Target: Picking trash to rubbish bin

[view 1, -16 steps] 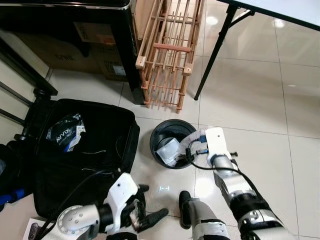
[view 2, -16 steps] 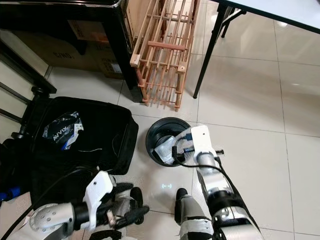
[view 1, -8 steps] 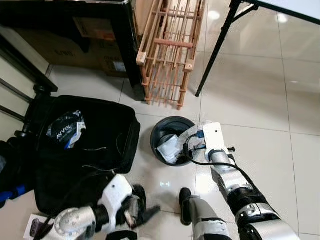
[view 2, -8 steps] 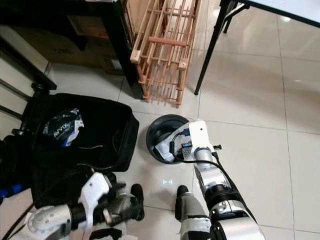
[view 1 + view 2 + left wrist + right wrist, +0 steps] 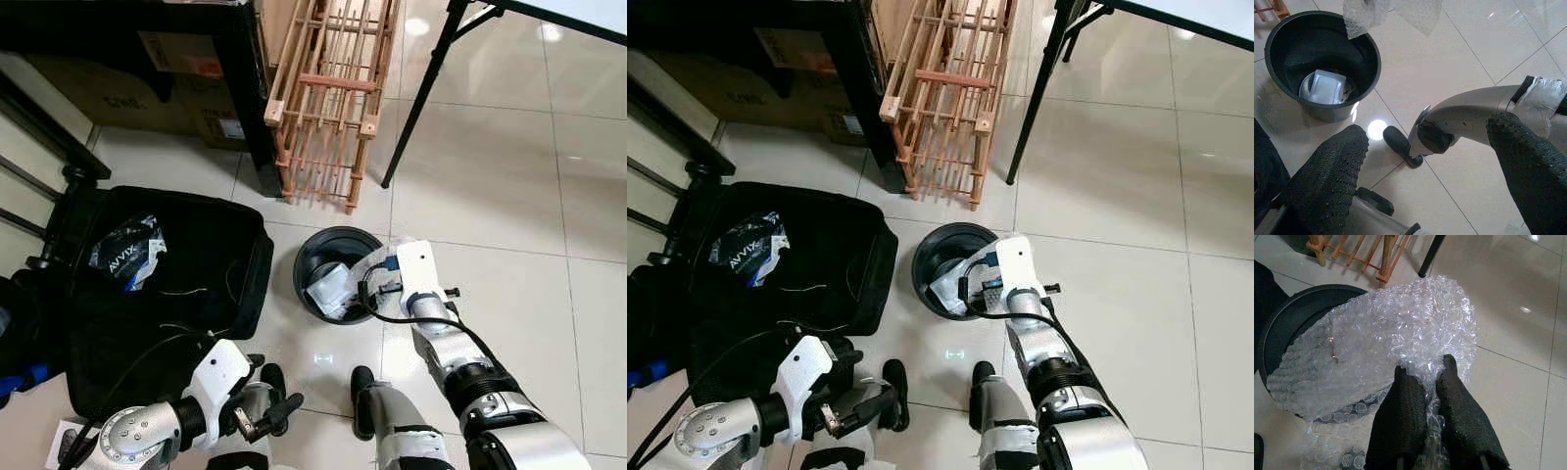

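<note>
Right gripper (image 5: 1422, 382), jaws pinching bubble wrap (image 5: 1400, 338), hangs at the black bin's (image 5: 315, 257) rim; left gripper (image 5: 1425, 147) low, jaws spread, apparently empty.

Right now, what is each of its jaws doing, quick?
Left gripper: open, holding nothing, low over the floor.
Right gripper: shut on the bubble wrap, at the bin rim.

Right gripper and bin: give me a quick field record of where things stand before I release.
right gripper: shut on the bubble wrap, at the bin's rim
bubble wrap: crumpled sheet, hanging partly over the bin's opening
bin: black, round, upright on the tiled floor
bin contents: a pale plastic tray at the bottom
left gripper: open, low over the floor beside the black suitcase
judgement: release looks plausible, though part of the wrap may overhang the rim
</note>
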`<state>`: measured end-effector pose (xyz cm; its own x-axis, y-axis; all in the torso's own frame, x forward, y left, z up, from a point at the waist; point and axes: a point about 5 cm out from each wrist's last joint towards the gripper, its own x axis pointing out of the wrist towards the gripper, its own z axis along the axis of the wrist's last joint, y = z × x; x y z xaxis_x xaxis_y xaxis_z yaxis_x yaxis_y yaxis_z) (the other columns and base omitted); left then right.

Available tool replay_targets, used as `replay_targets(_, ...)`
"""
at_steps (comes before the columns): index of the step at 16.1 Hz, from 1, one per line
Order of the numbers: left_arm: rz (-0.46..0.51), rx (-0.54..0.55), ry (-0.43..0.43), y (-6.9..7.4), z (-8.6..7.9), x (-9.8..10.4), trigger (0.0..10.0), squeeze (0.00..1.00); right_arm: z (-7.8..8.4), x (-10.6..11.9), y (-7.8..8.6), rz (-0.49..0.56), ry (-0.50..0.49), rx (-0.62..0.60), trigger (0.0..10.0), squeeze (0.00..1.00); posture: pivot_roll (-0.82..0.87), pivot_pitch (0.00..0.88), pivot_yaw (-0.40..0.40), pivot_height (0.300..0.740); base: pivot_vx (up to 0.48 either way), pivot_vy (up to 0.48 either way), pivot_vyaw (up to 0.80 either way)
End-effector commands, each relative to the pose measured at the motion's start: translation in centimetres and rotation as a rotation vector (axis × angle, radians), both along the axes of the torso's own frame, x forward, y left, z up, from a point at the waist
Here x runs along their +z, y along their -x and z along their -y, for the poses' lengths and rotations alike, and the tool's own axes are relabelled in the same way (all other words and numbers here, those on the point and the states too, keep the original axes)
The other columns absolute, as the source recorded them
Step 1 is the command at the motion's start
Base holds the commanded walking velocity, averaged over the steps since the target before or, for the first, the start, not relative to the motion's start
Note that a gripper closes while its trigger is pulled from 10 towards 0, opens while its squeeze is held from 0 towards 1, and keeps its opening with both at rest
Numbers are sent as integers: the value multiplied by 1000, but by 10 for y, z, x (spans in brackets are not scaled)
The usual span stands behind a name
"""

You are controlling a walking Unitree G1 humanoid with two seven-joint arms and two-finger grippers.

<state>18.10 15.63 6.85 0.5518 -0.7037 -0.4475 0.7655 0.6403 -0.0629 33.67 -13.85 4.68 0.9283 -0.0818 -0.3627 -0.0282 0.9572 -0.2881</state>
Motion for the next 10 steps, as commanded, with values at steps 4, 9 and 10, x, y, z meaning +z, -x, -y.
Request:
replay_targets(4,-35,12,-12,12,-1,-8,10000,0,-5,-19,11,-72,-32,8,10000,0,151,444,32,740,0,0,0)
replay_targets(9,-38,11,-27,15,-5,-10,10000,0,-17,-12,6,-11,-86,31,10000,1000,169,450,35,740,0,0,0)
replay_targets(10,-40,11,-27,17,-4,-10,10000,0,-19,-11,5,0,-95,35,10000,1000,169,450,35,740,0,0,0)
